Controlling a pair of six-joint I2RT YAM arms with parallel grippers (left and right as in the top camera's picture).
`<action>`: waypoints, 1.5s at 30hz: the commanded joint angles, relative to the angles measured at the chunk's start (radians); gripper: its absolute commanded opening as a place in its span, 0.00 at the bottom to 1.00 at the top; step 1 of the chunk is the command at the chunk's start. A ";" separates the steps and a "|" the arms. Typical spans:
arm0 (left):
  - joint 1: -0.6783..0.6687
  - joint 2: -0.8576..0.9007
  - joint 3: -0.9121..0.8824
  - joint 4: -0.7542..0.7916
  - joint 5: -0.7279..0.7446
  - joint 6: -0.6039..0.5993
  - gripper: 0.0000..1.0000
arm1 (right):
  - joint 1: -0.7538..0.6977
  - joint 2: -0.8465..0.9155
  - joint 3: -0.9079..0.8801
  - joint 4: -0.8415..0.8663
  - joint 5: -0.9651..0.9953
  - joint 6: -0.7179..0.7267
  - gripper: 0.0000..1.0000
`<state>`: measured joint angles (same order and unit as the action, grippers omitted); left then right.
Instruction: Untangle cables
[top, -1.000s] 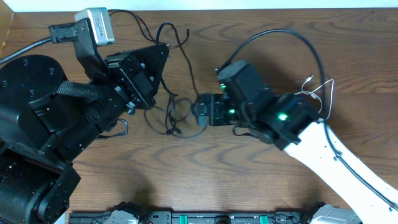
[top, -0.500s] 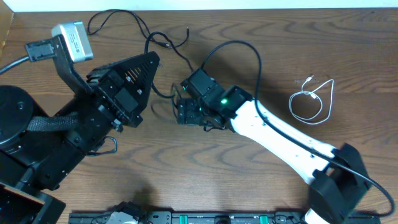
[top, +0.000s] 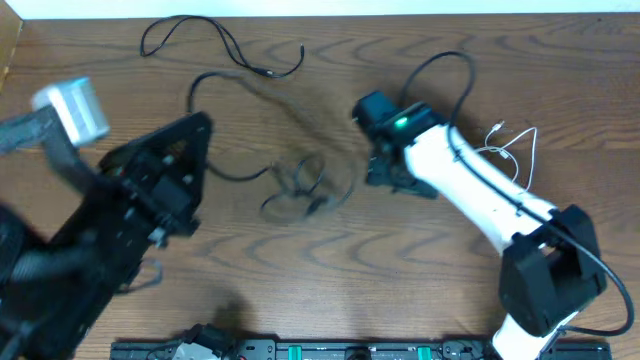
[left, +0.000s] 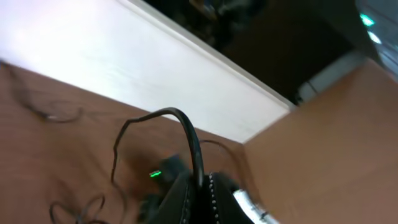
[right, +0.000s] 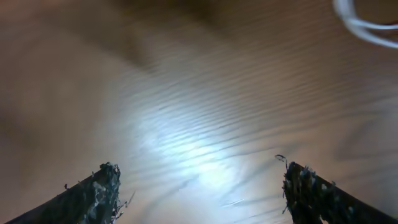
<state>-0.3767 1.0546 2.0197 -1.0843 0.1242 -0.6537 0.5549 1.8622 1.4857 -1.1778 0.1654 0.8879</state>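
My left gripper (left: 200, 180) is shut on a black cable (left: 168, 115), which arcs up out of the jaws and runs down toward a loose knot of loops (left: 78, 208). From overhead, the left gripper (top: 195, 135) is blurred at the left. The black tangle (top: 300, 185) lies mid-table with a strand (top: 235, 177) trailing toward it. A second black cable (top: 225, 45) snakes along the far edge. The white cable (top: 512, 150) is coiled at the right. My right gripper (right: 199, 171) stands open over bare wood, and overhead it sits (top: 378, 172) right of the tangle.
The wooden table (top: 330, 290) has a pale far edge (left: 124, 68). The right arm's white link (top: 480, 190) slants from the front right toward the middle. The white cable's blurred loop (right: 367, 25) shows at the right wrist view's top corner.
The left arm has swung left and toward the front with the black cable, drawing it out of the knot. The right gripper has pulled back to the right, away from the tangle, staying open.
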 joint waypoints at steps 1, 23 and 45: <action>0.000 -0.017 0.015 -0.021 -0.099 0.016 0.07 | -0.064 -0.030 0.004 0.039 -0.131 -0.098 0.82; 0.000 0.087 0.015 0.052 0.085 -0.032 0.07 | 0.175 -0.254 0.004 0.451 -0.453 -0.168 0.95; 0.000 0.088 0.015 0.093 0.119 -0.058 0.07 | 0.199 -0.241 0.004 0.494 -0.332 -0.181 0.94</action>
<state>-0.3767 1.1481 2.0258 -0.9920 0.2733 -0.7097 0.7506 1.6131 1.4857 -0.6834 -0.1482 0.7265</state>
